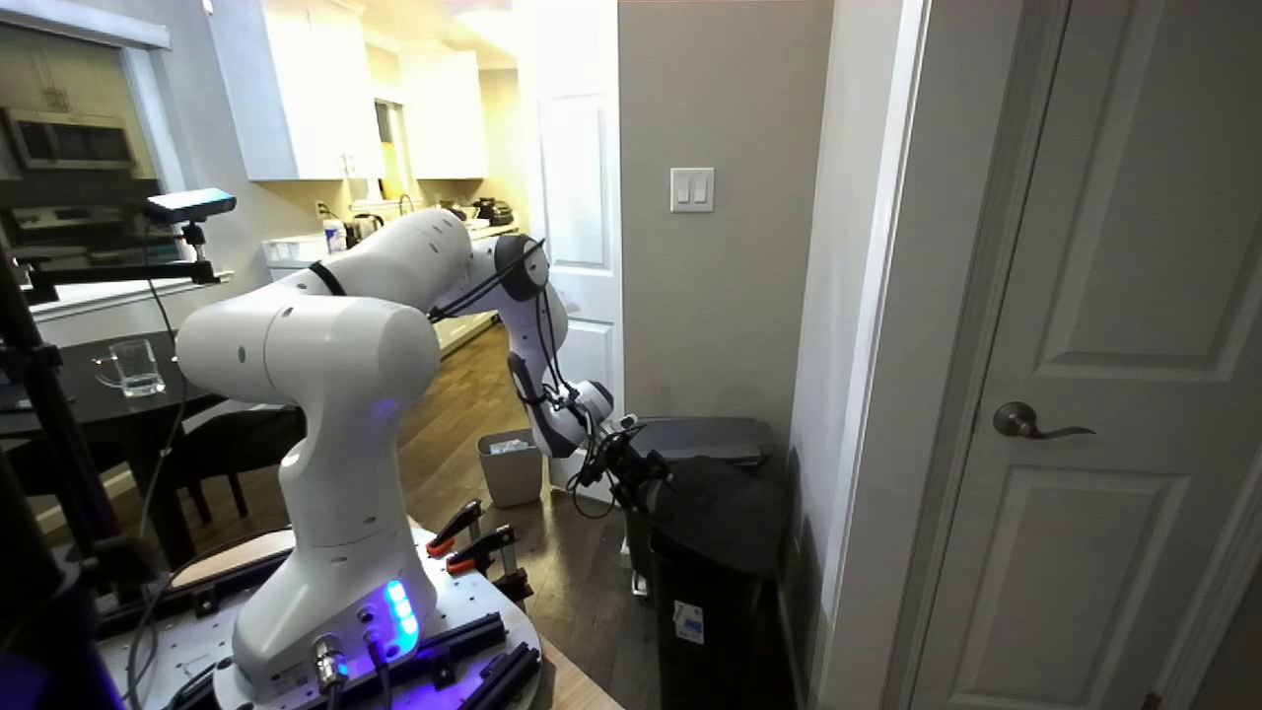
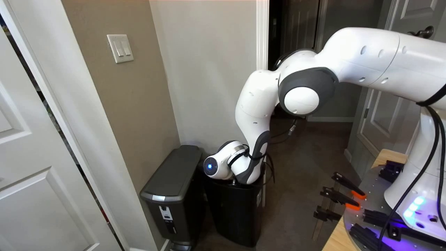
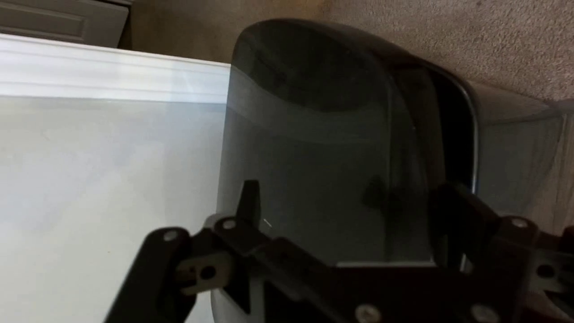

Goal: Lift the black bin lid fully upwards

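Observation:
The black bin lid (image 3: 305,134) is a smooth dark panel with rounded corners in the wrist view. It also shows on top of the tall black bin (image 1: 705,631) in an exterior view (image 1: 725,513). A dark gap shows between the lid's edge and the bin's rim (image 3: 474,134). My gripper (image 3: 347,188) is open, its fingers wide apart. One finger is over the lid's top face; the other is at the gap by the rim. Whether either touches is not clear. The gripper (image 1: 646,478) is beside the lid; my wrist hides it in an exterior view with the bin (image 2: 233,212).
A dark grey step bin (image 2: 172,170) stands close beside the black bin. A pale wall (image 3: 107,179) runs right along the lid's side. A small grey wastebasket (image 1: 511,473) stands on the floor. Clamps (image 1: 483,547) stick out from the robot's table edge.

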Motion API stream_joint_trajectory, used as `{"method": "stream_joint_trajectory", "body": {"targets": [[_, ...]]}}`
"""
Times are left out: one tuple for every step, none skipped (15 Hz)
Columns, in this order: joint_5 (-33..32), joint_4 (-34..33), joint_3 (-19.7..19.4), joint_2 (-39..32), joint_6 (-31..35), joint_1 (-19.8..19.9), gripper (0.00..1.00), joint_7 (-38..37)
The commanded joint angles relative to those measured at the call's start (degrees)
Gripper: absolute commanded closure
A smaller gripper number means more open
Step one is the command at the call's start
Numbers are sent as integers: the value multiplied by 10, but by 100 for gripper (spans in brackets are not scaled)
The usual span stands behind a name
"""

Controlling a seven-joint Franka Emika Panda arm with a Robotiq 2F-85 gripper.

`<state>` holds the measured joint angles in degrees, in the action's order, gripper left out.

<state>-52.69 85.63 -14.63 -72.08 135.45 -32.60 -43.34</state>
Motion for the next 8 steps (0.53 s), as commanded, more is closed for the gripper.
{"method": "stream_joint_trajectory", "body": {"targets": [[-32,82,3,68,7,7,0,-46],[-37,93,4,78,9,11,0,-54],[-42,103,6,87,8,14,0,-62],[-49,111,7,94,8,19,0,-70],[-55,118,9,101,6,23,0,-76],[-61,128,11,109,11,30,0,-83],[-69,136,13,116,14,35,0,-90],[-79,145,15,124,22,44,0,-99]]}}
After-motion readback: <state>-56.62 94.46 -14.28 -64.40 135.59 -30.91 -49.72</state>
